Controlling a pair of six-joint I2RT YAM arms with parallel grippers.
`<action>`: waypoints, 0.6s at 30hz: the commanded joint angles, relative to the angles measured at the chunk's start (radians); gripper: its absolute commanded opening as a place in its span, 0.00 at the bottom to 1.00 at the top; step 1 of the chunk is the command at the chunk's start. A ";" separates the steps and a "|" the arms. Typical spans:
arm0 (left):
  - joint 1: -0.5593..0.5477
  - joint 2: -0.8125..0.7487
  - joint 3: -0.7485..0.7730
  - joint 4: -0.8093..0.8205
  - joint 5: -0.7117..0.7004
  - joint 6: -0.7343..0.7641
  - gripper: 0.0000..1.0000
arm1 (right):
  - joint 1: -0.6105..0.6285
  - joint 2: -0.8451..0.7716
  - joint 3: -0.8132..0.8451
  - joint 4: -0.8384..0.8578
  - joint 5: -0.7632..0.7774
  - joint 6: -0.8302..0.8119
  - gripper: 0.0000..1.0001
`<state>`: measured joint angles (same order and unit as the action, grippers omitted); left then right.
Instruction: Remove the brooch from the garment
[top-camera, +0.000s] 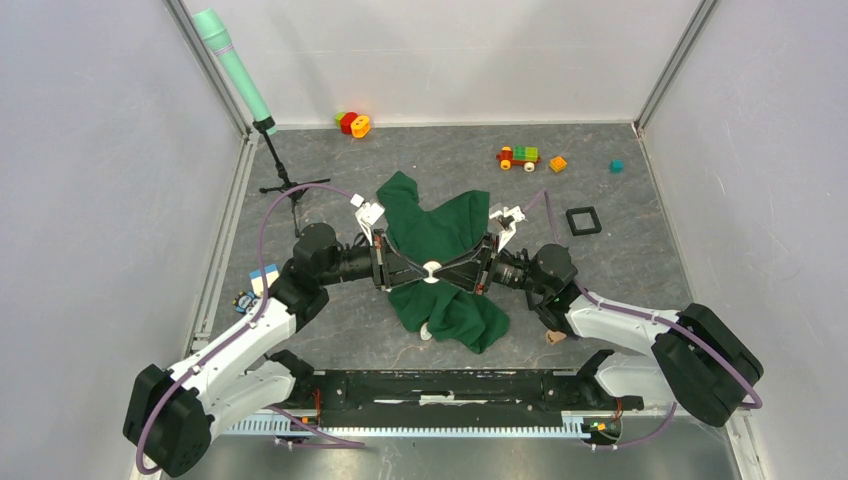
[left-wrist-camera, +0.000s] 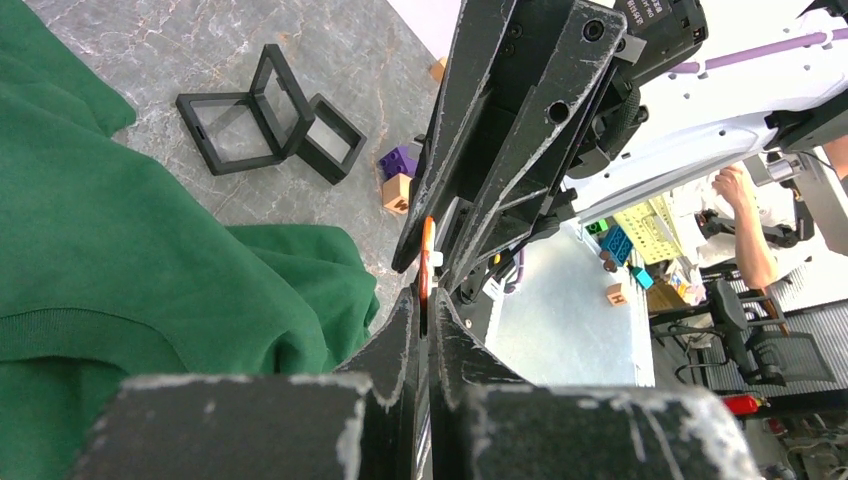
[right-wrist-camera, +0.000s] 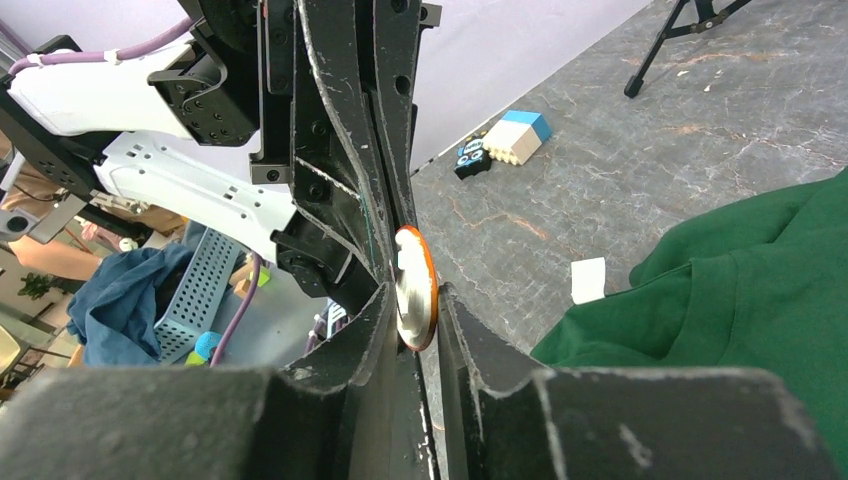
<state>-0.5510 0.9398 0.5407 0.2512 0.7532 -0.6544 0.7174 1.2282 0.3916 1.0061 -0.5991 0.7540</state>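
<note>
Brooch (right-wrist-camera: 414, 298) raised above green garment (top-camera: 440, 232), your left gripper (left-wrist-camera: 425, 312) clenched on its edge, your right gripper (right-wrist-camera: 416, 325) part open around it from opposite side

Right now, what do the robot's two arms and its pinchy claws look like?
The left arm and right arm have smooth white shells with chunky black joints, and a thin purple cable loops along each one. The left gripper and right gripper are black, each with two long tapering fingers whose edges are scuffed pale.
</note>
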 joint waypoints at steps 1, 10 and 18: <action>-0.009 0.002 0.007 0.060 0.032 -0.024 0.02 | 0.017 0.003 0.042 0.019 -0.010 -0.026 0.26; -0.009 -0.001 0.013 0.058 0.046 -0.022 0.02 | 0.018 0.008 0.045 -0.006 0.006 -0.026 0.19; -0.013 -0.006 0.011 0.057 0.055 -0.019 0.02 | 0.019 0.016 0.066 -0.077 0.035 -0.041 0.14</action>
<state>-0.5484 0.9405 0.5407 0.2562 0.7612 -0.6537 0.7246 1.2282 0.4114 0.9630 -0.5907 0.7471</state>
